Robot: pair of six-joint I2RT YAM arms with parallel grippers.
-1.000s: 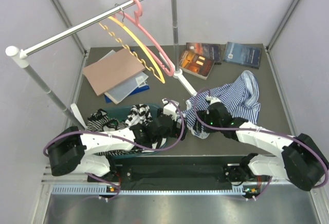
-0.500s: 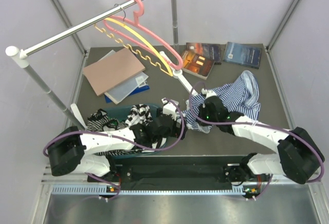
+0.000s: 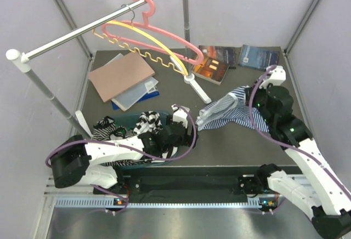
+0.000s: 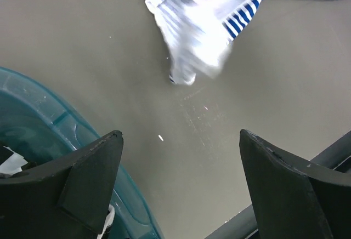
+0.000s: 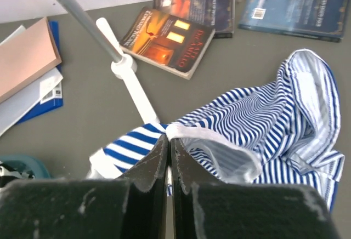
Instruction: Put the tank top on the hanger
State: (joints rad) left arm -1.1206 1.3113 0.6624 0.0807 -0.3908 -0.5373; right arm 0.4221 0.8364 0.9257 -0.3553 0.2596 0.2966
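The blue-and-white striped tank top (image 3: 227,110) is stretched out above the mat, with its low end near my left gripper. My right gripper (image 3: 253,101) is raised at the right and holds the top's high end. In the right wrist view the gripper (image 5: 168,138) is shut on a white-edged fold of the tank top (image 5: 263,118). My left gripper (image 4: 181,135) is open over bare mat, and the top's blurred end (image 4: 192,30) hangs just ahead of it. The pink hanger (image 3: 164,33) hangs by its hook on the rail at the back.
A yellow wavy hanger (image 3: 143,37) hangs under the pink one. The rack's post and white foot (image 3: 196,88) stand mid-table. Books (image 3: 211,66) (image 3: 258,58) lie at the back right and a brown notebook (image 3: 120,74) at the back left. A teal bin (image 4: 55,124) holds black-and-white garments (image 3: 145,121).
My right gripper shut on the tank top, then rose and swung back-right, lifting and stretching the cloth. Both hangers swung round on the rail. The left arm stayed put.
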